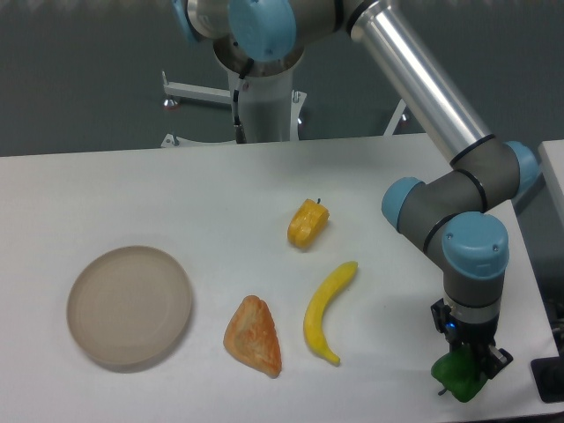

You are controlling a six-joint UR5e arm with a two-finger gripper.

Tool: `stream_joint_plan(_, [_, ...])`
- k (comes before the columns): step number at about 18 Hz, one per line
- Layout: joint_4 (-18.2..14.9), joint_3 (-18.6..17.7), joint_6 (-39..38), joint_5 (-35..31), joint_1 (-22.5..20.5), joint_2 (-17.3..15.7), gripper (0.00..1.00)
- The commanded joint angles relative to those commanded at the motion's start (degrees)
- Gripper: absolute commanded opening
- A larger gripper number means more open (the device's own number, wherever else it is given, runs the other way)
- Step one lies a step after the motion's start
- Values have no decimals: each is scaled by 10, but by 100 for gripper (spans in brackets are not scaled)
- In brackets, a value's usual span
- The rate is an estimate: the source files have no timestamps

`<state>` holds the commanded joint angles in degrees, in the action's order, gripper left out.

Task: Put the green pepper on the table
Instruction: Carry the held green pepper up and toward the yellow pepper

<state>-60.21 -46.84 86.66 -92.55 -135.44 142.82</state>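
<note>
The green pepper is small, glossy and bright green, at the near right corner of the white table. My gripper points down at a slant over it, and its fingers are closed around the pepper's top. The pepper is at or above the tabletop; I cannot tell whether it touches. Its thin stem sticks out at the lower left.
A yellow-orange pepper lies mid-table, a yellow banana in front of it, and an orange wedge-shaped toy to the banana's left. A round beige plate sits at the left. The table's right edge is close to the gripper.
</note>
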Motion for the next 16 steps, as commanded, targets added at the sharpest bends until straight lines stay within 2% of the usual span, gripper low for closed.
stream_joint_plan(2, [0,-14,0,3,0,-6,44])
stream_joint_plan(5, [-1,-52,0,17,-1,-32,44])
stream_joint_plan(16, [-9,-256,5,71,-46,-186,44])
